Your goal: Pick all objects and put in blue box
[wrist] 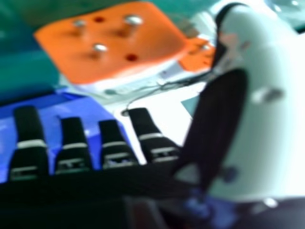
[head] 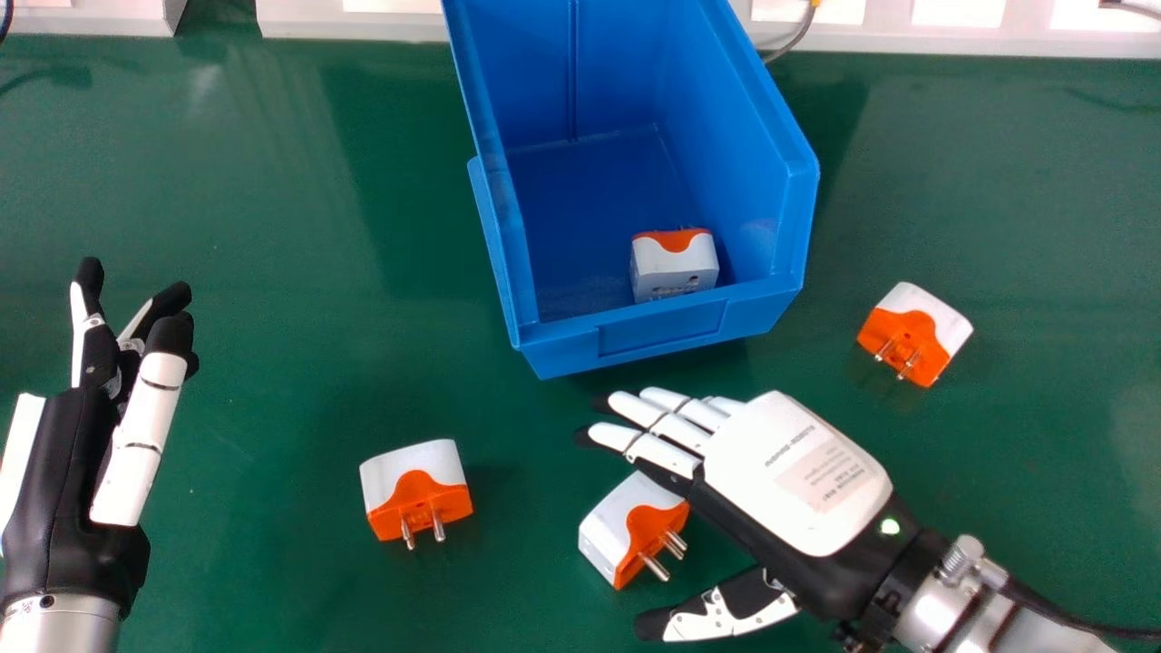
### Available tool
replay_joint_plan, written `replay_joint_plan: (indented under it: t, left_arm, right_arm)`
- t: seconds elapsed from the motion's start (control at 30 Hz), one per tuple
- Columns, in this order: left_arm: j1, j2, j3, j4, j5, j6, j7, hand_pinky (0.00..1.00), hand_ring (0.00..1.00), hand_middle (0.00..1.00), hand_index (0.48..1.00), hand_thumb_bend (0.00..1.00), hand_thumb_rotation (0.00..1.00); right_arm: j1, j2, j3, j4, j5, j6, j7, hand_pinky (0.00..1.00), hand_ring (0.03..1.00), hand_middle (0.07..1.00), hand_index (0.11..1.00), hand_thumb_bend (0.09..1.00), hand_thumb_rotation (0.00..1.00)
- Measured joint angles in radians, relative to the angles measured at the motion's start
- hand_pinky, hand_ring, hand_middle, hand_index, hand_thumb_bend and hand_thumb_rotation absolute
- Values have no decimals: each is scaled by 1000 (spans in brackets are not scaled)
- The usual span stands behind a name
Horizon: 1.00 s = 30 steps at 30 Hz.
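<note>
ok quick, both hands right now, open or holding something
Left hand: open, holding nothing.
Right hand: open, a plug adapter between its thumb and fingers, not gripped.

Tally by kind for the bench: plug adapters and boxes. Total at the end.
Blue box: 1
Orange-and-white plug adapters: 4 (3 on the green table, 1 inside the box)
Total: 5

- Counter [head: 272, 381] looks smooth, faintly glossy.
- Blue box [head: 662, 328], by the counter's far edge, is smooth plastic.
- Plug adapters [head: 390, 476] are smooth plastic.
- Their pins [head: 439, 526] are shiny metal.
</note>
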<state>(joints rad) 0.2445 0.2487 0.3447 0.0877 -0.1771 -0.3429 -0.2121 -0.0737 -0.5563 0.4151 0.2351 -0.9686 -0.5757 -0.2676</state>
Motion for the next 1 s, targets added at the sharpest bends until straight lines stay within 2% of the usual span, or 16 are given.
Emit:
replay_joint_plan:
  t: [0.3, 0.53, 0.67, 0.77, 0.83, 0.87, 0.9, 1.0]
  left_arm:
    - [2, 2, 1, -3, 2, 9, 1, 903, 923, 927, 936, 626, 848]
    - [7, 3, 5, -26, 3, 26, 1, 910, 928, 931, 937, 616, 842]
    - [8, 3, 6, -33, 3, 31, 1, 905, 922, 927, 934, 624, 839]
    - [8, 3, 6, -36, 3, 36, 1, 917, 930, 933, 940, 615, 854]
    - [8, 3, 7, -36, 3, 36, 1, 913, 928, 932, 939, 612, 857]
    - [8, 3, 7, -36, 3, 36, 0, 916, 930, 934, 941, 612, 854]
    - [8, 3, 7, -37, 2, 37, -2, 919, 932, 936, 943, 613, 851]
    - [8, 3, 9, -37, 0, 37, -4, 918, 933, 939, 945, 620, 851]
  right_arm:
    - [-54, 7, 39, 73, -2, 27, 5, 761, 899, 929, 861, 456, 548]
    - [-66, 13, 71, 112, -20, 45, 3, 748, 893, 923, 854, 466, 455]
    - [-85, 19, 92, 143, -23, 44, -21, 712, 861, 889, 824, 484, 297]
    - [-111, 25, 110, 163, -19, 21, -45, 671, 819, 839, 776, 552, 134]
    - [-131, 35, 123, 178, -13, 3, -62, 628, 757, 773, 719, 588, 55]
    - [-141, 40, 131, 187, -9, -6, -67, 589, 692, 715, 638, 558, 81]
    - [-150, 45, 137, 195, -4, -16, -69, 529, 600, 621, 563, 538, 58]
    - [-164, 53, 140, 233, 32, -26, -67, 365, 394, 470, 511, 522, 11]
